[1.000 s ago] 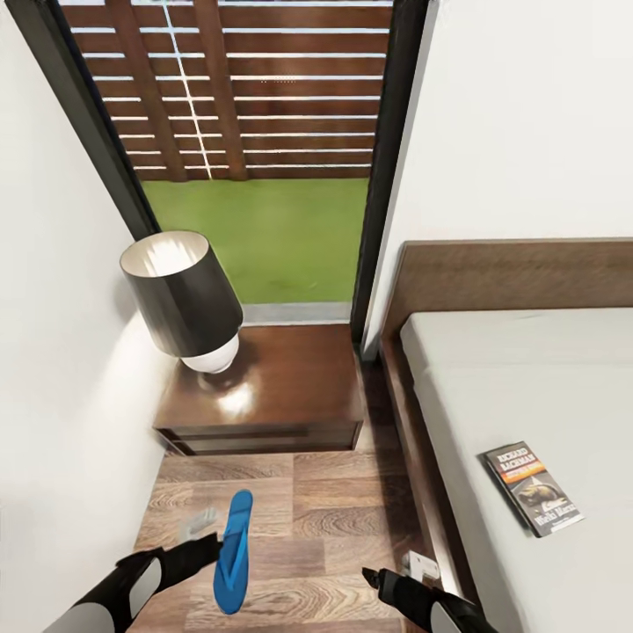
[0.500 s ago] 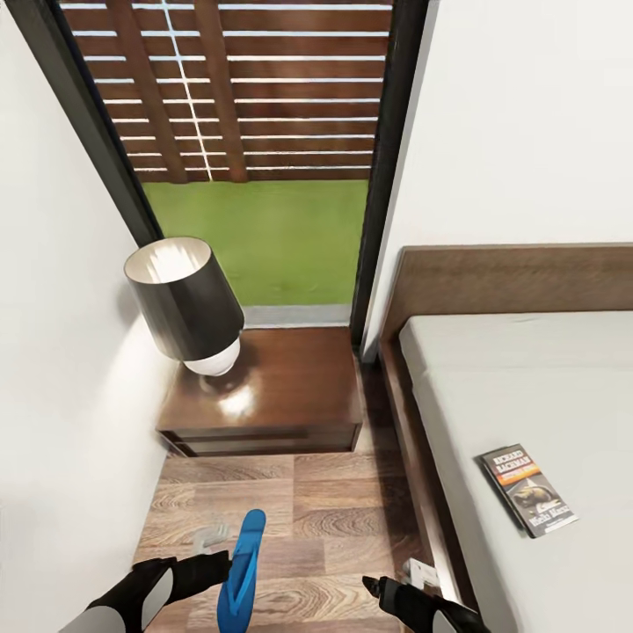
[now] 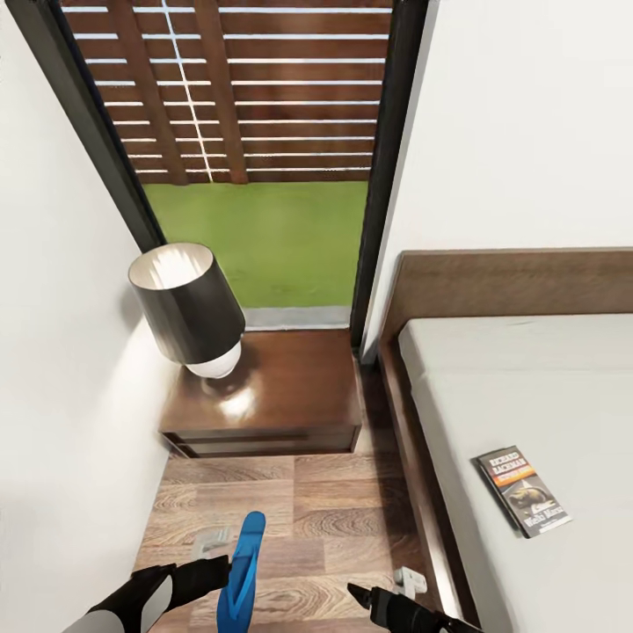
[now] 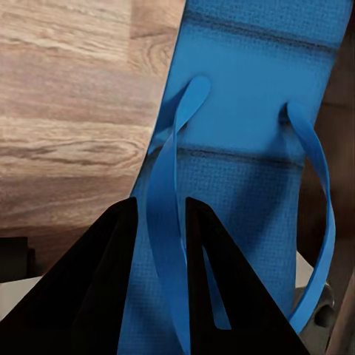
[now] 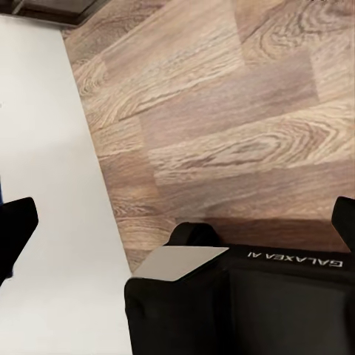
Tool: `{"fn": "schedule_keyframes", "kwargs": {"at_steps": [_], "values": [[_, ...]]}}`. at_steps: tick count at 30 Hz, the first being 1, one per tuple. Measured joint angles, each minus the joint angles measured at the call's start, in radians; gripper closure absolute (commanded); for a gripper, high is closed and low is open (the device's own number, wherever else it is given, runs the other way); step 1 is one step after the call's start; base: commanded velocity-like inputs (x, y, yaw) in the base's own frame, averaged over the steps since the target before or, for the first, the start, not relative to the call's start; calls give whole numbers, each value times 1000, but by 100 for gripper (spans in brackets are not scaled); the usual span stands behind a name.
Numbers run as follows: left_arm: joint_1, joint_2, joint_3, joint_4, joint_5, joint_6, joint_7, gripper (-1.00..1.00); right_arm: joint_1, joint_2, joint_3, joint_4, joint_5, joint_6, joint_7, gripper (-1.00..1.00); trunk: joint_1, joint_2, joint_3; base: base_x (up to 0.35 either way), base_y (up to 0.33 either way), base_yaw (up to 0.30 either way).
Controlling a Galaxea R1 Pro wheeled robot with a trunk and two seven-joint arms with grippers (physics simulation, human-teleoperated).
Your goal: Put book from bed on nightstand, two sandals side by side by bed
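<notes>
In the lower left of the head view, the left gripper (image 3: 227, 563) is holding a bright blue flat flip-flop sandal (image 3: 241, 571) above the brown wood-plank floor (image 3: 325, 505), and in the left wrist view its two dark fingers (image 4: 96, 288) are clamping one of the sandal's (image 4: 244, 140) blue straps between them. The right gripper (image 3: 356, 594) is hanging at the lower right of the head view just beside the bed's dark brown wooden frame (image 3: 409, 457); in the right wrist view its fingertips (image 5: 16, 225) are sitting far apart at the two edges of the frame, with nothing between them but floor (image 5: 222, 111). The thin dark paperback book (image 3: 523, 491) with an orange band is lying flat on the pale grey-white mattress (image 3: 527, 378) at the right of the head view, near the mattress's left edge. The small glossy dark brown nightstand (image 3: 299, 387) is standing in the middle left, between the white wall and the bed, and a lamp with a dark shade (image 3: 186, 303) is resting on its left part. Behind it, the tall dark-framed glass window (image 3: 391, 176) is showing green grass and a brown slatted fence.
</notes>
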Motion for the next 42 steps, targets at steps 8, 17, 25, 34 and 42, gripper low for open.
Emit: {"fn": "schedule_keyframes", "kwargs": {"at_steps": [8, 17, 25, 34, 42], "values": [[0, 0, -1, 2, 0, -3, 0, 100, 0, 0, -4, 70, 1, -5, 1, -100, -31, 56, 25, 0, 0, 0], [0, -1, 1, 3, 3, -2, 4, 100, 0, -1, -4, 80, 1, -23, -1, -100, -65, 119, 53, 0, 0, 0], [0, -1, 1, 4, 5, -3, 7, 100, 0, -1, -4, 80, 0, -26, -1, -100, -96, 175, 78, 0, 0, 0], [0, -3, 1, 4, 5, -6, 7, 100, 0, -8, -7, 79, 2, -28, 0, -100, -130, 238, 107, 0, 0, 0], [0, -3, 0, 35, 1, -6, 6, 100, 0, -92, -10, 77, 0, -28, 1, -100, -161, 294, 132, 0, 0, 0]]}}
